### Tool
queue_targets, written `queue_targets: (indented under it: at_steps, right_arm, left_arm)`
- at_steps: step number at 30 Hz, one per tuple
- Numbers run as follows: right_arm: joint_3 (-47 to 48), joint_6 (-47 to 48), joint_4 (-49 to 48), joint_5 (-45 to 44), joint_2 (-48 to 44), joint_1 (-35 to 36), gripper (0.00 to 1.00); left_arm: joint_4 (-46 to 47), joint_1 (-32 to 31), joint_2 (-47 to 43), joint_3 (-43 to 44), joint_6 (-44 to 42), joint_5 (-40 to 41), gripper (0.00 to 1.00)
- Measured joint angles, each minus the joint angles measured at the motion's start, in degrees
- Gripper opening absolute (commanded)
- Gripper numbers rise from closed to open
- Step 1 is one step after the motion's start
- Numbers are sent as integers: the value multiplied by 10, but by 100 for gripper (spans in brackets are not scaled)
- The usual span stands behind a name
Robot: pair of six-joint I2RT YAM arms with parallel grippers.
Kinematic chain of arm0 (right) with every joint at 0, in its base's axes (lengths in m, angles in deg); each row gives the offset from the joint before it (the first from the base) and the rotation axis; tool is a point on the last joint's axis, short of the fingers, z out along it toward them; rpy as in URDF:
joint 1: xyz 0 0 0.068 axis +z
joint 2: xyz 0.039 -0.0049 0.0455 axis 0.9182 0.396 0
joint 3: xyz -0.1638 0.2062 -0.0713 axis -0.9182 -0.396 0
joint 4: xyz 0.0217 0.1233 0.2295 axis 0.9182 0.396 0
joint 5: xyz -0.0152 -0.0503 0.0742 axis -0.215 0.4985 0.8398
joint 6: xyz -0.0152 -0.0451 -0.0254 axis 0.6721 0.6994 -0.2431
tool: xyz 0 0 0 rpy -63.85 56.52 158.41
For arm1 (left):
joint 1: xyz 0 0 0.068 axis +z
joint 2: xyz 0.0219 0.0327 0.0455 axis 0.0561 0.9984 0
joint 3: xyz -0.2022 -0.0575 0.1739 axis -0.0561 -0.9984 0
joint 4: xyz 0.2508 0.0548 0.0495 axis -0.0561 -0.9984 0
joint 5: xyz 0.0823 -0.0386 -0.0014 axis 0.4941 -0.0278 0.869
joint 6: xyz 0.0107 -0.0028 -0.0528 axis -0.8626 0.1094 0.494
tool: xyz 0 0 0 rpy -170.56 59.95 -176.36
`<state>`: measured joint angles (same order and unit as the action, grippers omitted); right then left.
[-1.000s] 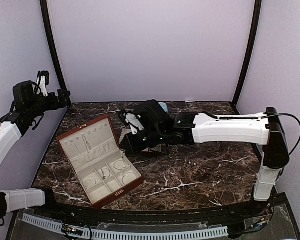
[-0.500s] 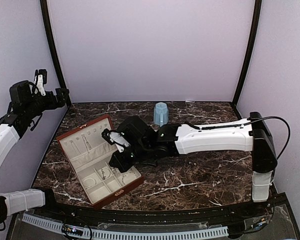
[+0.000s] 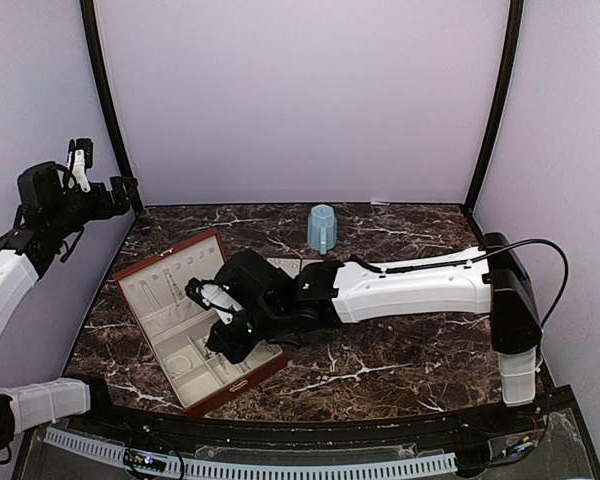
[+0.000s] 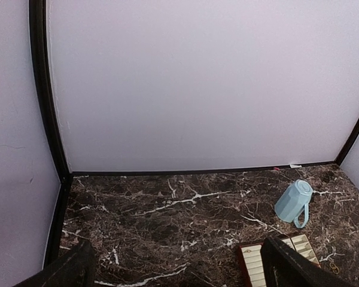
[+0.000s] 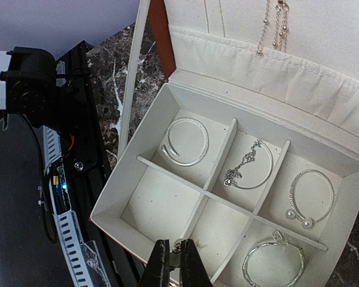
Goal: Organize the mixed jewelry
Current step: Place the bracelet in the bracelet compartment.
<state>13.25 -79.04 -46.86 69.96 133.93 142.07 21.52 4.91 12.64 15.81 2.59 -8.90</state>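
**Top view:** right arm is stretched left across the dark marble-patterned table (image 3: 410,345). The right gripper (image 3: 220,345) is low over the compartment half of the open reddish-brown box with cream lining (image 3: 242,381). The box sits at the table's left-front, lid tilted back. The arm covers most of the compartments and gripper state isn't readable here. A silver bracelet (image 3: 183,362) is visible in the far-left compartment. An upside-down light-blue mug (image 3: 321,228) is near the back wall, well apart from the box. Left arm is raised off the table at far left, left gripper (image 3: 108,180) up by the wall post.

**Left wrist:** left gripper's fingers (image 4: 66,269) sit at the two bottom corners, wide apart, nothing between them. Past them are the table, the mug and part of a separate cream-lined tray.

**Right wrist:** right gripper jaws are together, pinched on a tiny silver-coloured piece (image 5: 177,245), too small to identify. The tips are above the near row, at the divider between the near-left and near-middle compartments. Far row:
- **Left:** open silver bangle (image 5: 185,142).
- **Middle:** thin hoop with a chain pendant (image 5: 248,167).
- **Right:** bangle with two pearl-like ends (image 5: 311,197).

Near-right compartment holds a silver bracelet with a clasp (image 5: 274,263). Thin chains (image 5: 274,24) hang on the lid lining.
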Motion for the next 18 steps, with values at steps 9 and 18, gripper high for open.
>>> queue_targets:
  at_steps: [9, 18]
  right_arm:
    - [3, 2, 10, -8, 26, 0, 0]
    - [5, 3, 19, -20, 50, 0, 0]
  left_arm:
    - [0, 0, -8, 0, 0, 11, 99]
    - [0, 0, -8, -3, 0, 13, 99]
